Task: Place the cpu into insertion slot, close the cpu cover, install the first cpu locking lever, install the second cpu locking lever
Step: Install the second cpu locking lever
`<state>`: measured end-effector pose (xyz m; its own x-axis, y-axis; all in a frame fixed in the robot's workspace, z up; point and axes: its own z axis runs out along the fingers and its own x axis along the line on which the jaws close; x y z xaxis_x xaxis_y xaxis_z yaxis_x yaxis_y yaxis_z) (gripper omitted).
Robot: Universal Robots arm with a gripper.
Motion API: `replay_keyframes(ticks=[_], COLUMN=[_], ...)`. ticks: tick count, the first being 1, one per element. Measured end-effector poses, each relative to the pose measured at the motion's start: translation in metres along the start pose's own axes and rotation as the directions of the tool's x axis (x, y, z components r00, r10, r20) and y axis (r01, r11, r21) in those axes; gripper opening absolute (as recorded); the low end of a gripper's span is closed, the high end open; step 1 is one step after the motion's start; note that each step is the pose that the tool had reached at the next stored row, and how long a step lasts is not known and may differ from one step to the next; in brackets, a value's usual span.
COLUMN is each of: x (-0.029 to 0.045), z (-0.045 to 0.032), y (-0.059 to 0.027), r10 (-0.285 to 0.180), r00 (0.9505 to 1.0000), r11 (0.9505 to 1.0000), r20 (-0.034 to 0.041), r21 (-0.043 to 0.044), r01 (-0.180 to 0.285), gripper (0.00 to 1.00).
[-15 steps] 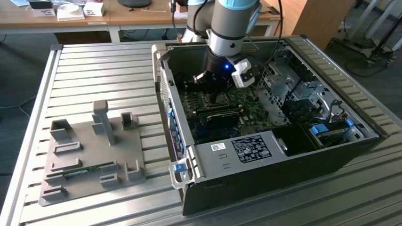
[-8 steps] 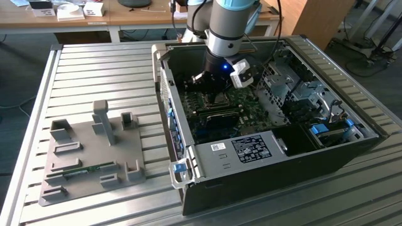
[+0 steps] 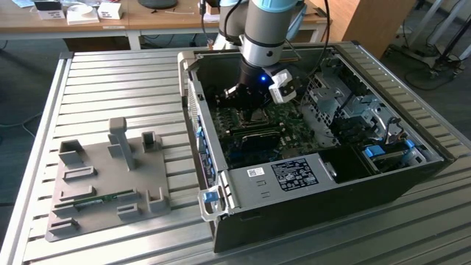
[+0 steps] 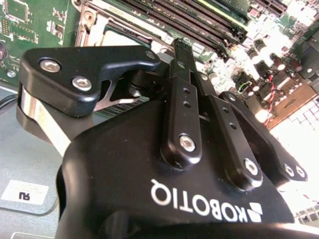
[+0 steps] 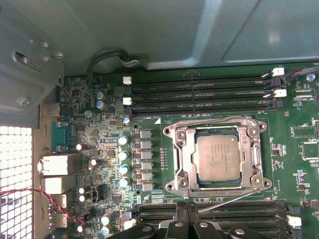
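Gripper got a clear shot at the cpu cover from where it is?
Probably yes. The gripper hangs just beside the cpu cover, which lies closed around the cpu, and nothing stands between them.

A ribbed silver metal worktop (image 3: 110, 88) spreads across the exterior view. Behind it runs a long light-wood desk (image 3: 147, 19), small white boxes (image 3: 81, 12) sitting on top. Dark grey floor (image 3: 26, 83) lies on the exterior view's left, and a tan wooden panel (image 3: 368, 22) stands on its right.
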<state>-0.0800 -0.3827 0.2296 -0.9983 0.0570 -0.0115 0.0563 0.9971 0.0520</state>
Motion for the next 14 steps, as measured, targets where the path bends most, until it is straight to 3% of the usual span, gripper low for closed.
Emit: replay_keyframes(ticks=[14], x=[0.0001], z=[0.009], y=[-0.0005], r10=[0.0], r00=[1.0], r11=[1.0], r20=[0.0], r21=[0.0001], r01=[0.0], gripper=[0.11])
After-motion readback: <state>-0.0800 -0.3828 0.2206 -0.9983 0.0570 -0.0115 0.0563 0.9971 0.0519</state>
